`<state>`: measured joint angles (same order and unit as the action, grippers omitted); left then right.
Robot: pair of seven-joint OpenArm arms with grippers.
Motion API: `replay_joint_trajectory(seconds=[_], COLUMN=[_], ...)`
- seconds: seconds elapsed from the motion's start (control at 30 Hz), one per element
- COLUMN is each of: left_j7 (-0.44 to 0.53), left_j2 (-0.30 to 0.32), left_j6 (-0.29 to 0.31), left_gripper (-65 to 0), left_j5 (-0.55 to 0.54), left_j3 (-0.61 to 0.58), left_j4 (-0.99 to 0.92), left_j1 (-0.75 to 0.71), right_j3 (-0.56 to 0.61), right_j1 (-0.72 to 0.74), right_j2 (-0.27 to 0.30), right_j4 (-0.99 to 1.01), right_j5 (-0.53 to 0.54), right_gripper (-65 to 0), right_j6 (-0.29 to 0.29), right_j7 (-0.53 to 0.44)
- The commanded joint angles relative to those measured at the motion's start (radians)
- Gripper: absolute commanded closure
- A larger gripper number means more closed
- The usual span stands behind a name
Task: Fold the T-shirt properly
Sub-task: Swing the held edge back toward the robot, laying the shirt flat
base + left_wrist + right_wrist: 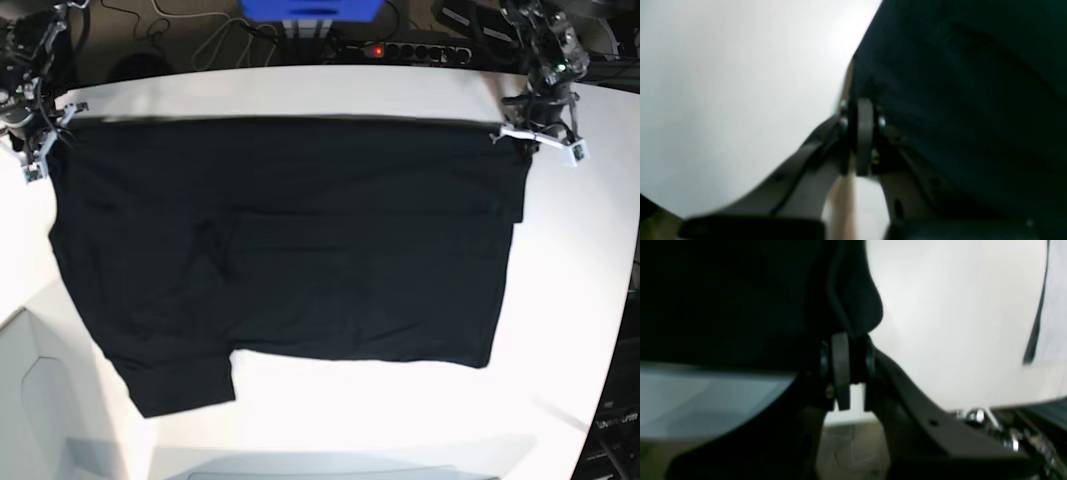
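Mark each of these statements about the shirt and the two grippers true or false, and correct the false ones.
1. Both grippers are shut on cloth. True: the left gripper and the right gripper each pinch an upper corner of the T-shirt.
2. The T-shirt is bunched in a heap. False: it hangs spread wide between the grippers, its top edge stretched nearly straight.
3. A sleeve shows at the lower left of the base view. True.
4. The table is dark wood. False: it is white.
5. An orange-and-purple print faces the base camera. False: only plain black cloth shows.
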<state>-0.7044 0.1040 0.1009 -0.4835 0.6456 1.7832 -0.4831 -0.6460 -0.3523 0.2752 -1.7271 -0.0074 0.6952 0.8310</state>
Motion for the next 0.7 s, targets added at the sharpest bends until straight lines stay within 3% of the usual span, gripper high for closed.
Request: replay_joint_trajectory(seconds=[0.0,0.37,0.67], left_j7=[0.016,0.015,0.015], left_j2=[0.003,-0.002,0.000], left_j6=[-0.003,-0.003,-0.002], left_gripper=[0.0,0.0,-0.1], left_j5=[-0.001,-0.001,-0.002], left_j3=[0.007,0.007,0.007], left_j4=[0.030,0.045,0.097], left_j1=[-0.018,-0.064,-0.114], right_j3=[-0.010,-0.068,-0.071], right_j1=[-0.004,-0.035,-0.037], right_j2=[0.020,-0.015,-0.015], right_j4=[-0.023,-0.024,-0.032], right_j5=[0.002,0.002,0.002], right_gripper=[0.0,0.0,-22.3], right_j6=[0.003,0.003,0.003], right_j7=[-0.016,-0.016,-0.016])
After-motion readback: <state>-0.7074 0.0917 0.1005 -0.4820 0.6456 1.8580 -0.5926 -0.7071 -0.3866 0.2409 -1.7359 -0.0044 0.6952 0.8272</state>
